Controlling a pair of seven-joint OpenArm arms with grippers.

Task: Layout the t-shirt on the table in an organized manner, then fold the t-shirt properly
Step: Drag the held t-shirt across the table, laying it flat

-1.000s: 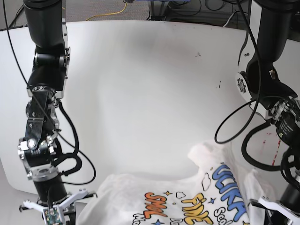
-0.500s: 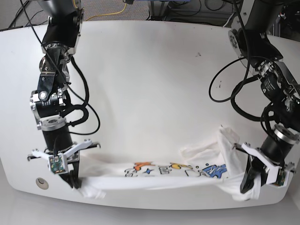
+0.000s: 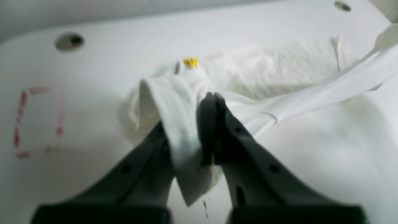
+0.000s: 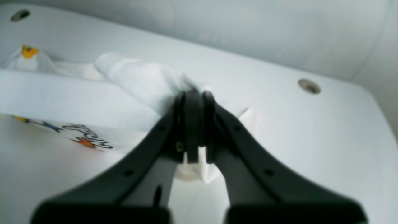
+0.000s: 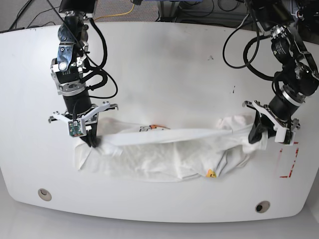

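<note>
The white t-shirt point(image 5: 164, 154) lies crumpled across the front part of the tabletop point(image 5: 164, 74). One long edge is pulled up tight between the two arms. The left gripper point(image 5: 260, 135) has its jaws clenched on the cloth near the red tape point(image 5: 288, 162). The right gripper point(image 5: 91, 138) has its jaws clenched on the other end. A bit of yellow print point(image 5: 212, 174) peeks out.

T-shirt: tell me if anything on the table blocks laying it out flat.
Nothing visible does. Both the left gripper and right gripper are shut on the t-shirt, stretched between them; the table beyond it is bare.
</note>
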